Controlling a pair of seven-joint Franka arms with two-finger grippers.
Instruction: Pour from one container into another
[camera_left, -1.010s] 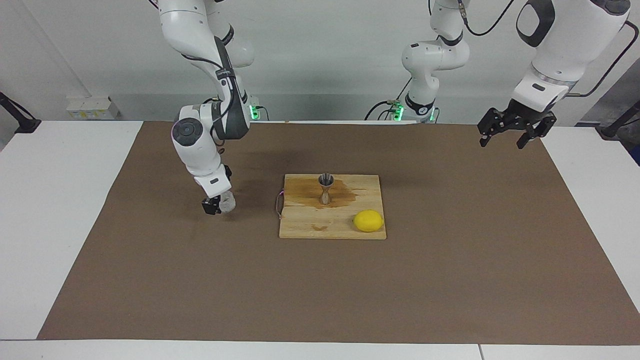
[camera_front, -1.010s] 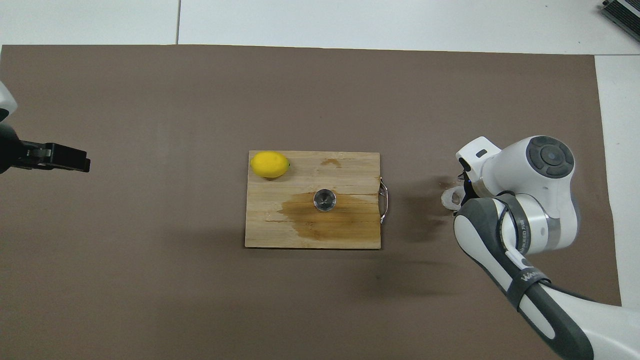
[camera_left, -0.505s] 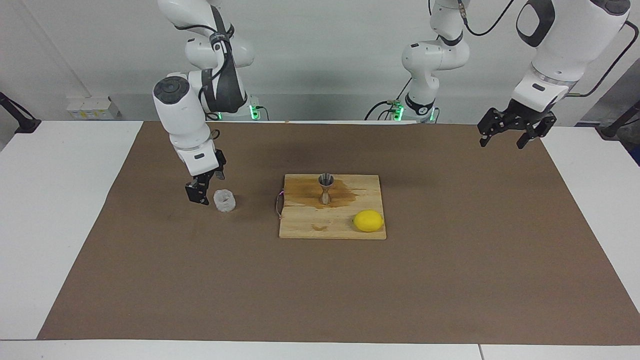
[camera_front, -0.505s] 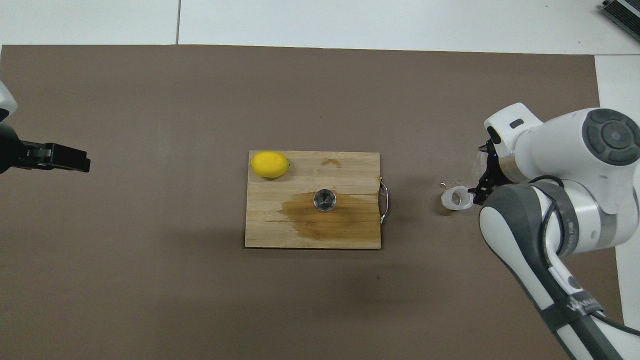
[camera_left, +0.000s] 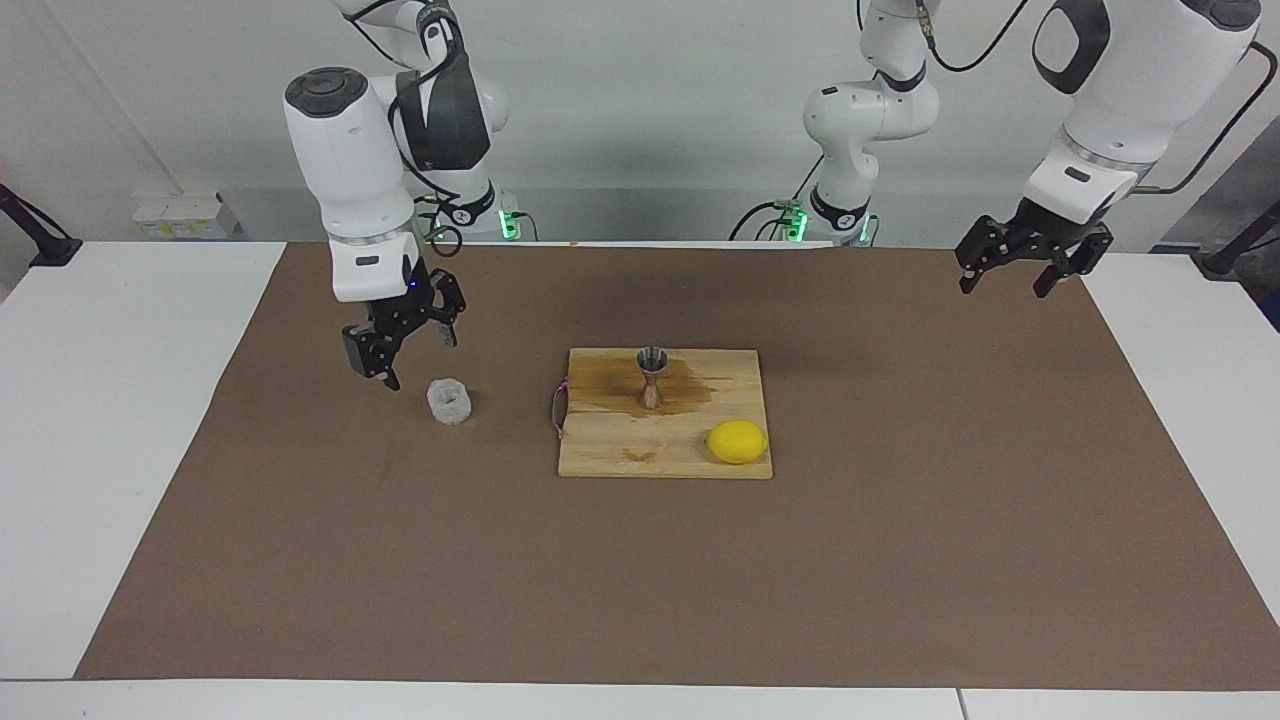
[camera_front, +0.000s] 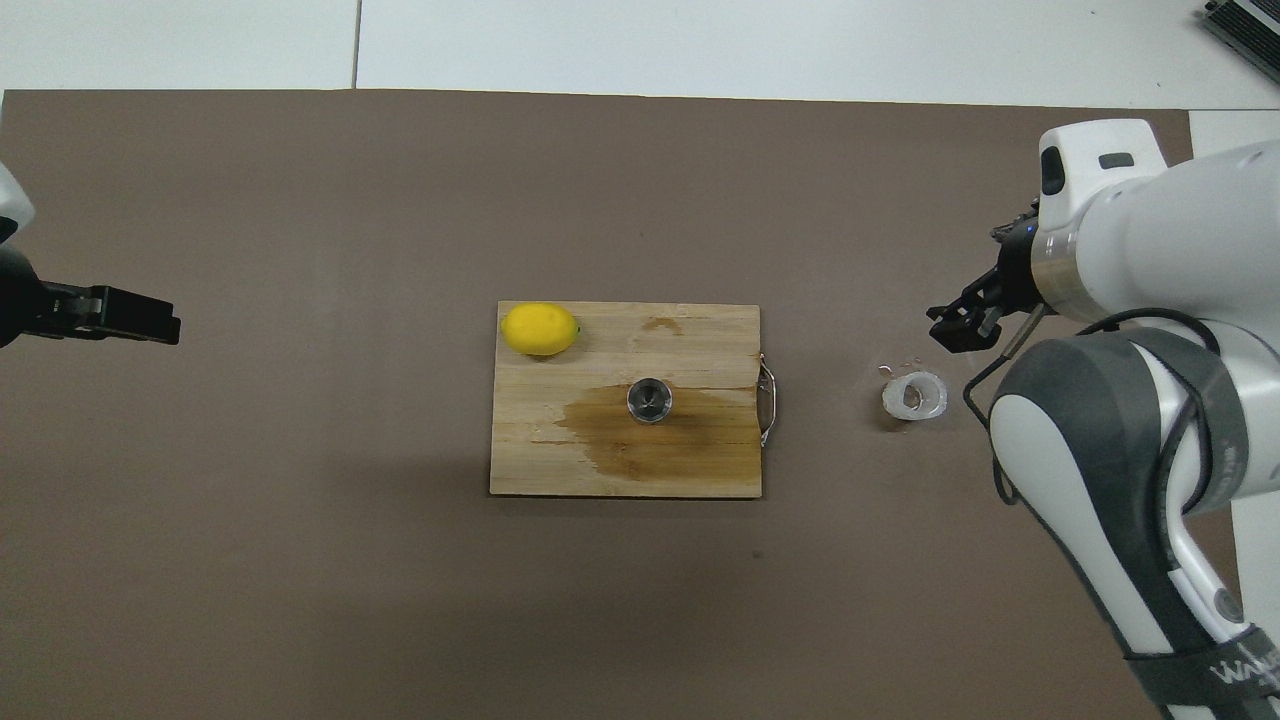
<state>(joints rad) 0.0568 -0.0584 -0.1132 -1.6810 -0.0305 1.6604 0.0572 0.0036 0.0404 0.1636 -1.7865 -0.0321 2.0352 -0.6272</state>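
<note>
The knobbly whitish glass cup (camera_left: 449, 401) stands upright on the brown mat, beside the wooden board toward the right arm's end; it also shows in the overhead view (camera_front: 913, 396). The steel jigger (camera_left: 651, 377) stands upright on the board, on a dark wet stain, and shows from above (camera_front: 650, 400). My right gripper (camera_left: 412, 355) is open and empty, raised in the air just beside the cup and clear of it (camera_front: 962, 326). My left gripper (camera_left: 1010, 278) is open and empty, waiting high over the mat's edge at the left arm's end (camera_front: 140, 326).
The wooden board (camera_left: 600, 455) with a metal handle lies mid-mat (camera_front: 700, 330). A yellow lemon (camera_left: 737, 441) sits on the board's corner farther from the robots (camera_front: 540, 329). A few small drops (camera_front: 900, 366) lie on the mat by the cup.
My right gripper has risen away from the cup. The cup stays standing on the mat. The left arm has not moved.
</note>
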